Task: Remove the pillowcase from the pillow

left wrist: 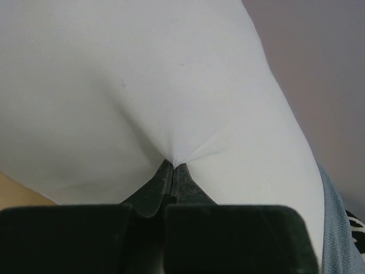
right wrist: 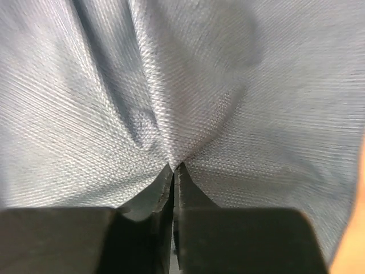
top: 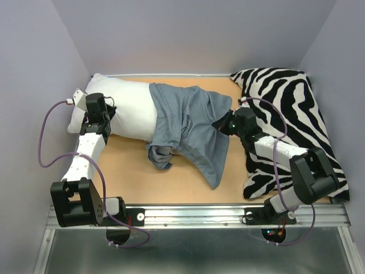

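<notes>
On the left, my left gripper [left wrist: 173, 167] pinches the pillow [top: 128, 108]. My right gripper [right wrist: 175, 168] clamps the pillowcase [top: 191, 120].

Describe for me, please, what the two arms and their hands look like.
The left arm and right arm have white links with boxy black joints, each trailing a looping purple cable. The left hand and right hand are black and tapered.
</notes>
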